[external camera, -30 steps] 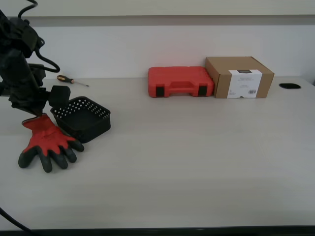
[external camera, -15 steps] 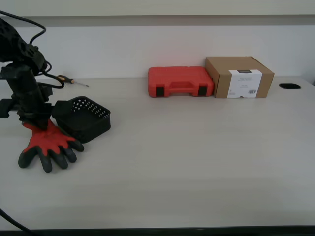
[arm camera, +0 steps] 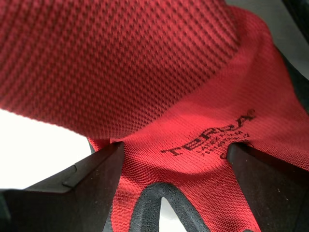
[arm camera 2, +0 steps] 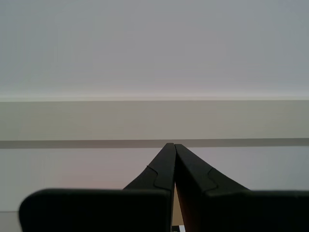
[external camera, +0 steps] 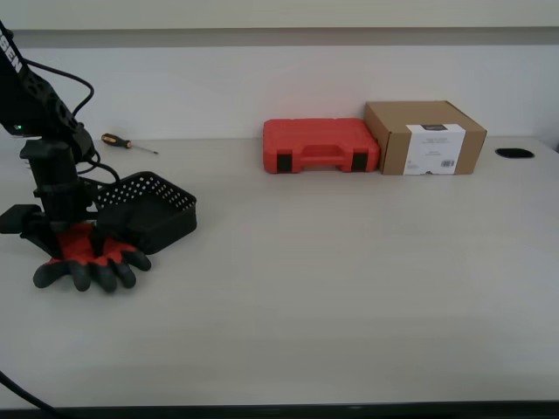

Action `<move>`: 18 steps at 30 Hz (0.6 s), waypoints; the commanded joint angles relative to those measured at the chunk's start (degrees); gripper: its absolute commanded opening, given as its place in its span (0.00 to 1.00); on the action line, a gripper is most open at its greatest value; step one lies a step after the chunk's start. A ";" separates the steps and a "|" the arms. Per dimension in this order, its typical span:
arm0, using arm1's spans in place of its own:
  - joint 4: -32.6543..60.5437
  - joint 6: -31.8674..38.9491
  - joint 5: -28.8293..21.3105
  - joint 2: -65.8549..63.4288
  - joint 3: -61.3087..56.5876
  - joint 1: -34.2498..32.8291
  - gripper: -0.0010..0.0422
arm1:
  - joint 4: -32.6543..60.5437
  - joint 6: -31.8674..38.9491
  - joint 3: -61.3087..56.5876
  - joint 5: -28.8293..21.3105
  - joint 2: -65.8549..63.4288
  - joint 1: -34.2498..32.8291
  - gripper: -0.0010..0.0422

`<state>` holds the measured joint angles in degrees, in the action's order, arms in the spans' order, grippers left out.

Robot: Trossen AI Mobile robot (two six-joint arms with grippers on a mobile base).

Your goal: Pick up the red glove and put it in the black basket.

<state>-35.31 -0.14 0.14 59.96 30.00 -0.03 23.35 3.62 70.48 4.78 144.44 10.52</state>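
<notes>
The red glove [external camera: 92, 262] lies on the table at the exterior view's left, its dark fingers toward the front, touching the black basket [external camera: 166, 229] just beside it on the exterior view's right. My first gripper [external camera: 68, 237] is down on the glove's back, open, with one finger on each side of the red knit. In the first wrist view the glove [arm camera: 193, 121] fills the picture between the fingers [arm camera: 91, 188] of my first gripper [arm camera: 174, 188]. My second gripper [arm camera 2: 173, 147] is shut and empty, facing a pale wall; it does not show in the exterior view.
A red tool case [external camera: 320, 145] and a brown cardboard box [external camera: 425, 136] stand at the back against the wall. A small screwdriver [external camera: 122, 142] lies behind the basket. A dark cable hole [external camera: 514, 153] is at the far right.
My first gripper has come down from above the glove's cuff onto the glove's back, its fingers spread around it. The glove is bunched a little under it.
</notes>
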 commanded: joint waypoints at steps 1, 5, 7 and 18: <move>-0.13 0.15 0.00 -0.02 0.04 0.02 0.02 | 0.94 0.02 2.10 0.74 3.63 0.07 0.43; -0.13 0.15 0.00 -0.02 0.04 0.04 0.02 | -0.76 1.77 2.23 -2.43 2.99 0.09 0.03; -0.13 0.15 0.00 -0.02 0.04 0.04 0.02 | -1.27 2.05 2.23 -2.62 1.90 0.09 0.03; -0.02 0.15 0.00 -0.02 0.04 0.04 0.02 | 0.81 2.43 -4.61 -1.95 -17.25 0.07 0.02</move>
<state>-35.22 -0.14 0.16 59.96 30.00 0.01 24.10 5.89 66.59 2.59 128.95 10.59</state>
